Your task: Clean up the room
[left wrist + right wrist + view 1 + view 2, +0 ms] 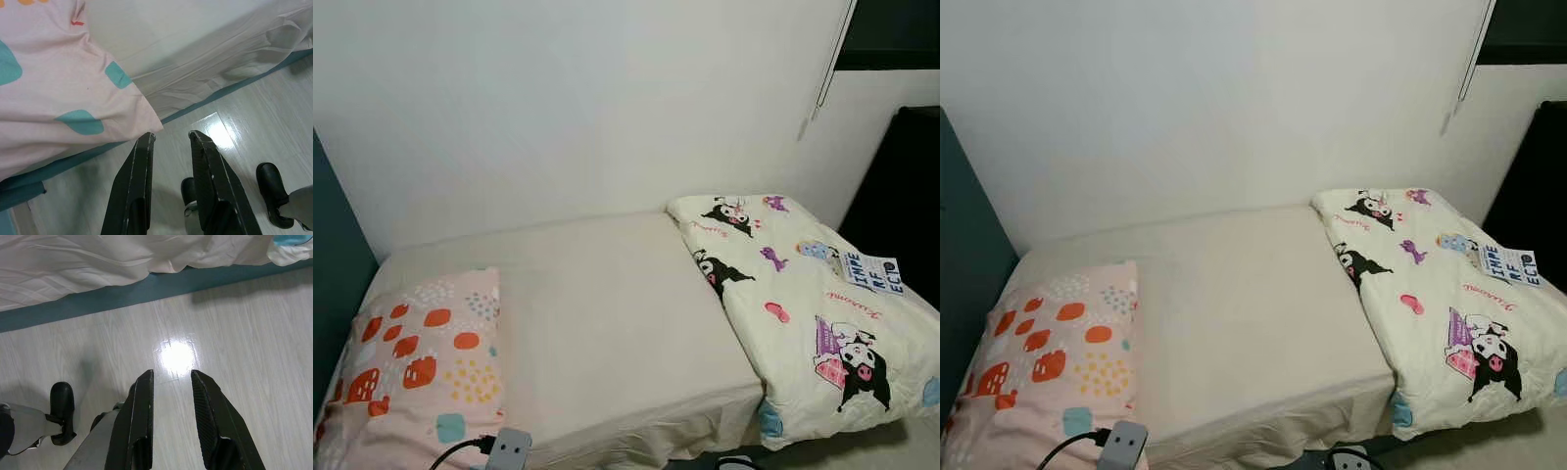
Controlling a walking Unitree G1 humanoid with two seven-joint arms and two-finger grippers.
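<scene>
A bed with a cream sheet stands against the white wall. A pink pillow with orange and teal spots lies at its left end. A folded cream blanket with cartoon prints lies at the right end, and a small printed card rests on it. My left gripper hangs open beside the bed, close to the pillow's hanging corner, holding nothing. My right gripper hangs open over the pale wood floor, empty.
My grey left wrist camera with a black cable is at the bed's front edge by the pillow. A dark teal headboard is on the left, dark furniture on the right. My black feet stand on the floor below.
</scene>
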